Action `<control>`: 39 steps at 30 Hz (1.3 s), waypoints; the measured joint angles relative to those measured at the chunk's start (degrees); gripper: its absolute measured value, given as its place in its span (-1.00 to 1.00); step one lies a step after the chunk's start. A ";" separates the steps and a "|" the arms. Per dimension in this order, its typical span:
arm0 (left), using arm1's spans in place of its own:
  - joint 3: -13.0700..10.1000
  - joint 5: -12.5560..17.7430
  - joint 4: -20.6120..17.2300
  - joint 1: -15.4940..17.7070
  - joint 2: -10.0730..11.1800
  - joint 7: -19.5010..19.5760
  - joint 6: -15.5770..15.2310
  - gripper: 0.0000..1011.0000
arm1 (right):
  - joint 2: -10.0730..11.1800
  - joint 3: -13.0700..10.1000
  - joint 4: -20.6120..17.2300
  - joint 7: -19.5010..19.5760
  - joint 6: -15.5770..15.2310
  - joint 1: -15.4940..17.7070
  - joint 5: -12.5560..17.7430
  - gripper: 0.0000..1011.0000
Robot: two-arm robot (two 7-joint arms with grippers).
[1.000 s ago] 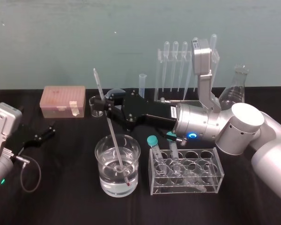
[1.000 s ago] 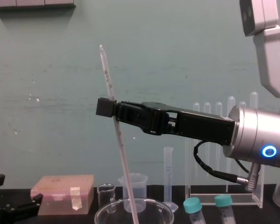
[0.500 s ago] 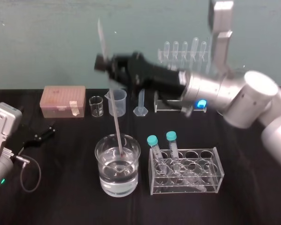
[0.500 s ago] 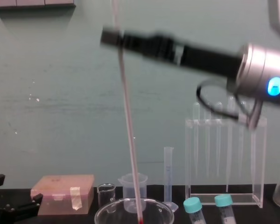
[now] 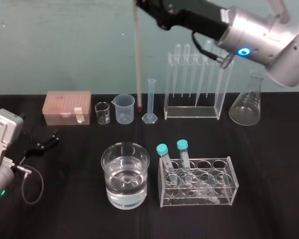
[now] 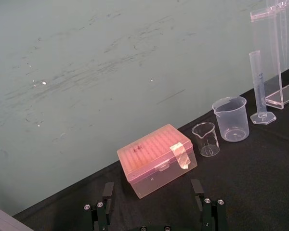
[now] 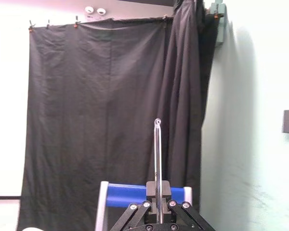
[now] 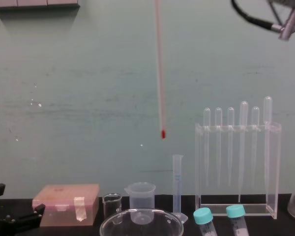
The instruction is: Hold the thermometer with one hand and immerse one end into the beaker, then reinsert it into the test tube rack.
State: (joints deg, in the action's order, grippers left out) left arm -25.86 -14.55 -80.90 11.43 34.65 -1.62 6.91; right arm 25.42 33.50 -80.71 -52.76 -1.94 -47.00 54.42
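Right gripper (image 7: 158,191) jaws clamp thin glass thermometer (image 8: 160,73) — vertical, tip well above round beaker (image 5: 109,167) w/ water; acrylic pipette rack (image 5: 192,113) behind. Left gripper (image 5: 48,140) parked, jaws open.

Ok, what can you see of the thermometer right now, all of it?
The long, thin, whitish glass thermometer hangs nearly upright in the air, red bulb tip at the bottom, high above the black table. The black two-fingered right hand is shut on its upper part, and a stretch ending in a small loop sticks out beyond the grip. Nothing else touches it. Its scale marks are too fine to read.
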 joint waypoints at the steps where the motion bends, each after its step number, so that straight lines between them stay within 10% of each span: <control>1: 0.00 0.00 0.00 0.00 0.00 0.00 0.00 0.99 | 0.37 -0.15 -0.26 0.24 -0.02 -0.01 0.09 -0.89; 13: 0.00 0.00 0.00 0.00 0.00 0.00 0.00 0.99 | 6.37 -3.01 -3.80 8.56 -1.91 3.21 1.51 -0.89; 23: 0.00 0.00 0.00 0.00 0.00 0.00 0.00 0.99 | 15.45 -7.64 -10.57 11.58 0.65 17.09 3.57 -0.89; 39: 0.00 0.00 0.00 0.00 0.00 0.00 0.00 0.99 | 14.47 -8.59 -8.84 10.16 6.04 21.94 -1.28 -0.89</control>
State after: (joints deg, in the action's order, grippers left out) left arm -25.86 -14.55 -80.90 11.43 34.65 -1.62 6.90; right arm 39.88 24.91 -89.56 -42.60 4.09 -25.05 53.14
